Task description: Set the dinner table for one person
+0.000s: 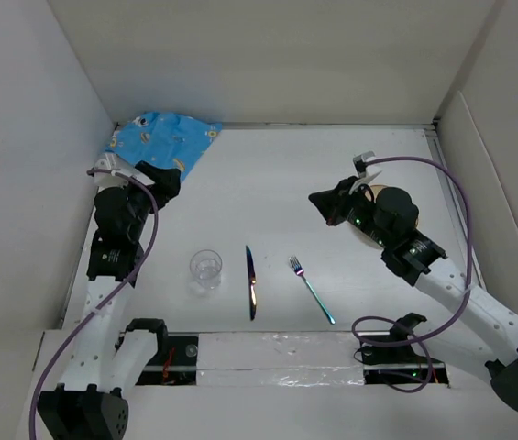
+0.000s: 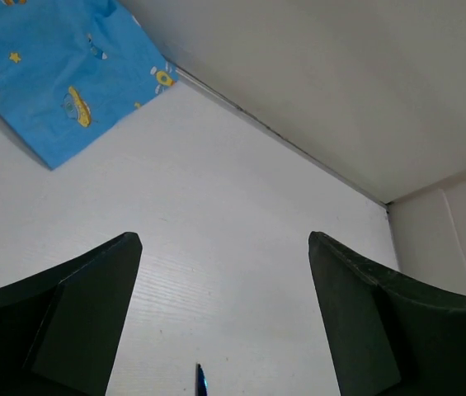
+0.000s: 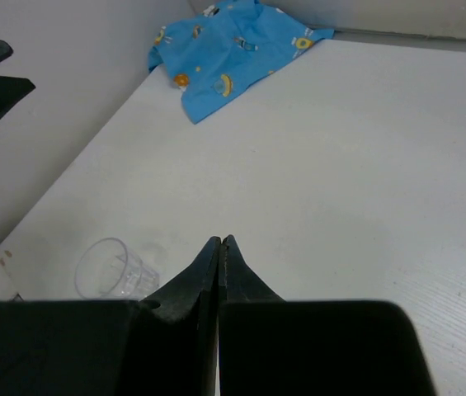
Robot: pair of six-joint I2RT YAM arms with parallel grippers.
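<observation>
The counter [image 1: 268, 183] is a large, flat, matte white rectangle with plain white walls rising along its left, far and right edges. It fills the space in front of both arms. Its longer side seems to run left to right, though the angle of the top view makes this hard to judge.

A blue cartoon-print placemat [image 1: 162, 137] lies crumpled in the far left corner. Near the near edge sit a clear glass [image 1: 205, 269], a knife [image 1: 251, 281] lying near-to-far, and a fork [image 1: 311, 290] with its tines angled toward the far left.

The left gripper [image 2: 224, 241] hangs near the left edge, just beside the placemat, its fingers spread wide and empty. The right gripper [image 3: 218, 242] hangs over the right half, its fingers pressed together with nothing between them.
</observation>
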